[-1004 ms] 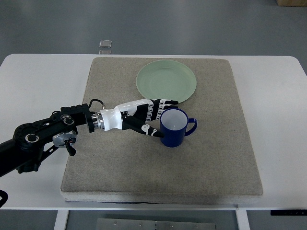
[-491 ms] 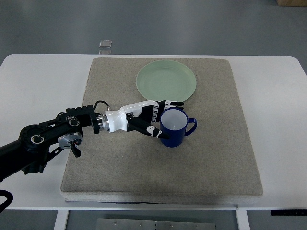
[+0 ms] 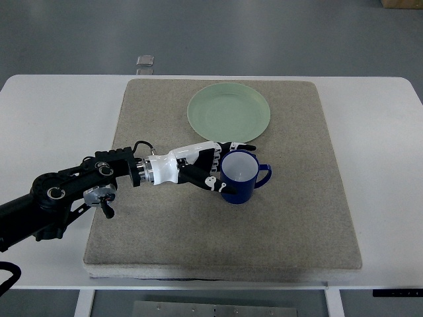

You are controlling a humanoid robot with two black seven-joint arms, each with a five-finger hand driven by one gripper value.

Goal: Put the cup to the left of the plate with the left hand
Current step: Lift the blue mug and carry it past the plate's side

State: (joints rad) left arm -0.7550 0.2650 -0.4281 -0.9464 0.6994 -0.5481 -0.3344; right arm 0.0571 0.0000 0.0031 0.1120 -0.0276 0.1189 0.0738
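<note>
A dark blue cup [image 3: 240, 177] with a pale inside stands upright on the mat, handle pointing right, just below the pale green plate [image 3: 229, 111]. My left hand [image 3: 217, 166] reaches in from the left, its fingers [image 3: 232, 146] curving around the cup's far-left side and its thumb against the near-left wall. The hand touches the cup, which still rests on the mat. The right arm does not show.
A grey-beige mat [image 3: 297, 218] covers the middle of the white table [image 3: 53, 112]. A small clear object [image 3: 145, 61] lies on the floor beyond the table's far edge.
My left arm has slid to the right, and the fingers have wrapped closer around the cup's left side. The cup and plate have stayed in place.
</note>
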